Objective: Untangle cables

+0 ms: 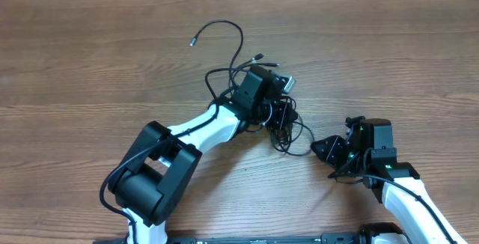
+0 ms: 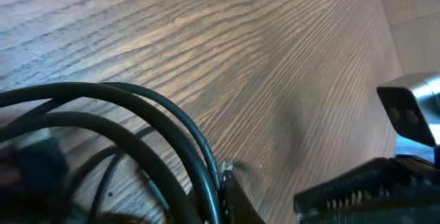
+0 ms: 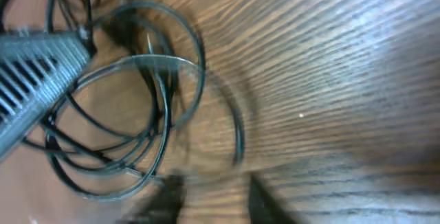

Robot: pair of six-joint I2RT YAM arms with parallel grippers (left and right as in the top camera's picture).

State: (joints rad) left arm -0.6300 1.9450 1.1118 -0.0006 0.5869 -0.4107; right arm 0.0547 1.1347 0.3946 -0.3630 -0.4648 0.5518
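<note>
Status: thin black cables knotted mid wood-grain tabletop, one loose strand arcing up-left to a small silvery plug end. Left pincer down in the tangle. Right pincer just right of it. Apart or clamped: can't tell for left, wrist view too blurred; right slightly apart.

Table: mid-brown, streaked wood grain. Cables: black, plain; plug end silvery-grey. Left arm: white shell, black joints. Right arm: black and white, green lights.
</note>
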